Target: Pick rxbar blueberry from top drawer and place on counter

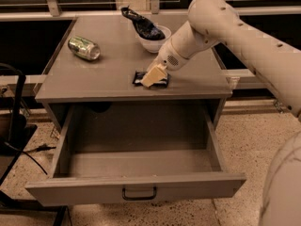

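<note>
The rxbar blueberry [138, 78], a small dark flat bar, lies on the counter [103, 79] near its front edge, right of the middle. My gripper [153, 76] comes down from the right and sits right on top of the bar, hiding most of it. The top drawer [84, 189] is pulled wide open below the counter. Its inside shows nothing but its bare grey floor. Its small dark handle [139, 193] is at the middle of the front panel.
A green can [84, 48] lies on its side at the counter's left. A white bowl [157, 42] holding a dark wrinkly bag [140, 24] stands at the back, just behind my arm [221, 27]. A dark stand and cables [14, 126] are on the floor at left.
</note>
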